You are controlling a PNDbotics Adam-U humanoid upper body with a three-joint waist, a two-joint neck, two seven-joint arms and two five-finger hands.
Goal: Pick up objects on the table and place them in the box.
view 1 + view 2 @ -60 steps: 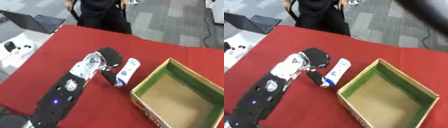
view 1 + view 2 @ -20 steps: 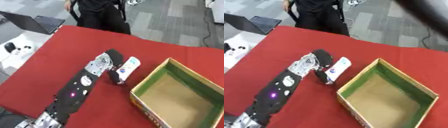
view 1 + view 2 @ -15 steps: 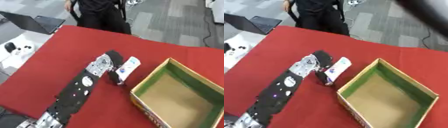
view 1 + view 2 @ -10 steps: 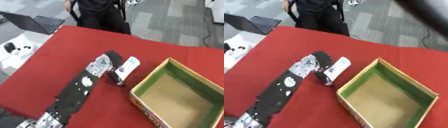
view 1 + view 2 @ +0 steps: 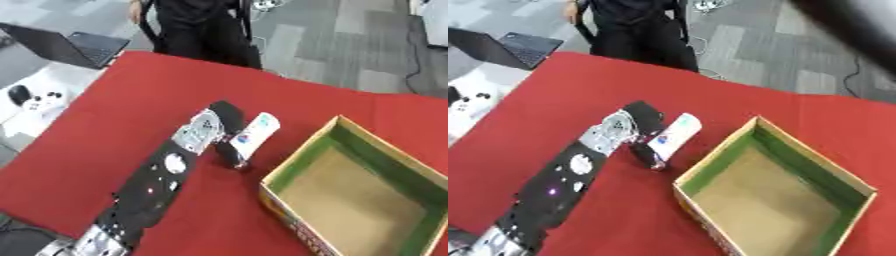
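Note:
A white tube-shaped object [image 5: 253,134] with a blue and red label lies on the red table [image 5: 114,110], just left of the open cardboard box [image 5: 350,192]. My left hand [image 5: 221,120] reaches in from the lower left, its black fingers curled round the tube's left side and its thumb [image 5: 229,155] along the near end. The box has green inner walls and a bare brown floor. My right hand is likely the dark blur at the top right of the right eye's view.
A laptop [image 5: 66,45] and a white game controller [image 5: 39,100] sit on surfaces off the table's left edge. A person in black sits at the far edge [image 5: 197,22]. Bare red cloth lies left of my arm and beyond the box.
My left arm has stretched further forward since three seconds ago, and the hand has closed in on the tube. The tube has barely shifted.

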